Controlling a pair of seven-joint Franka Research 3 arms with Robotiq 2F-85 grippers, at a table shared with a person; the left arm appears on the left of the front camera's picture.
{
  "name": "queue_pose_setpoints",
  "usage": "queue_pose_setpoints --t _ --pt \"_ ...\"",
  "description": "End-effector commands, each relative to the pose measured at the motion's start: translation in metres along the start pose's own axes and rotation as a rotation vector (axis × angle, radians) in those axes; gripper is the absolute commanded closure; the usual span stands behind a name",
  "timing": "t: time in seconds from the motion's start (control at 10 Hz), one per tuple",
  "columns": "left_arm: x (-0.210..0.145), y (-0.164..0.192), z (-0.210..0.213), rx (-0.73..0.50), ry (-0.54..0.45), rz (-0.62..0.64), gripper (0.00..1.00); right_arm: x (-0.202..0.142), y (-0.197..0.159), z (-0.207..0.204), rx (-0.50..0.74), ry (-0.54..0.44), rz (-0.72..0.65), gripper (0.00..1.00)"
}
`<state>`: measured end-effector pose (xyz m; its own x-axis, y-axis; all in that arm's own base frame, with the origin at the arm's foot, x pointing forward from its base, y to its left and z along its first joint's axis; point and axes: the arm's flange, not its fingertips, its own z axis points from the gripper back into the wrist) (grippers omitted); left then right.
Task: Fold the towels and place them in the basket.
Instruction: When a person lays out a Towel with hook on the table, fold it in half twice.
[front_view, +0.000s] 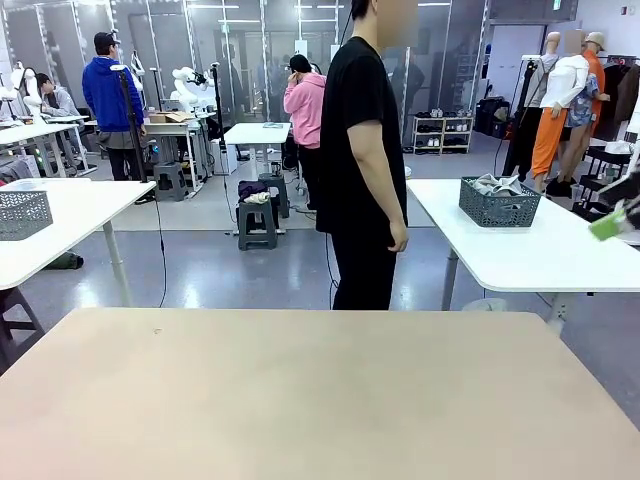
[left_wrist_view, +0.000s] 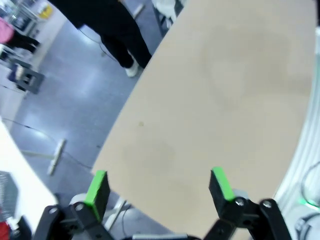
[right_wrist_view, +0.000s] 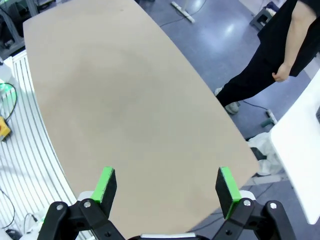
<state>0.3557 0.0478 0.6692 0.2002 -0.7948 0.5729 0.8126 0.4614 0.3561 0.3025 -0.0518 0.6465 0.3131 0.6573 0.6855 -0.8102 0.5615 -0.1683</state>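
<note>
1. The left gripper (left_wrist_view: 160, 187) hangs over the beige table (front_view: 300, 390), fingers apart.
2. The right gripper (right_wrist_view: 167, 187) hangs above it too, spread wide.
3. The basket (front_view: 498, 208) sits on a white table (front_view: 540, 260) beyond its far right corner, seemingly holding grey towels (front_view: 497, 184).

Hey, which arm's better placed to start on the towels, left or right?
Right, probably: the basket with the towels sits on a white table off to the robot's right. The left gripper and right gripper both hover open over the tan table.
</note>
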Motion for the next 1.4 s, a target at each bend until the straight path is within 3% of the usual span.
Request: queue_pose_setpoints --t 0.0,0.3,0.6,1.3 --pt "0.009 0.025 0.021 -0.037 -0.019 -0.018 0.0 0.016 -0.018 0.026 0.044 -0.011 0.085 0.0" --pt "-0.012 0.045 0.055 -0.089 -0.117 0.033 0.0 0.018 -0.03 0.066 0.062 -0.055 0.206 0.0" --pt "-0.04 0.056 0.078 -0.11 -0.193 0.08 0.0 0.005 -0.035 0.086 0.087 -0.092 0.241 0.0" --pt "-0.058 0.056 0.096 -0.142 -0.225 0.008 0.0 -0.01 -0.039 0.099 0.116 -0.104 0.184 0.0"
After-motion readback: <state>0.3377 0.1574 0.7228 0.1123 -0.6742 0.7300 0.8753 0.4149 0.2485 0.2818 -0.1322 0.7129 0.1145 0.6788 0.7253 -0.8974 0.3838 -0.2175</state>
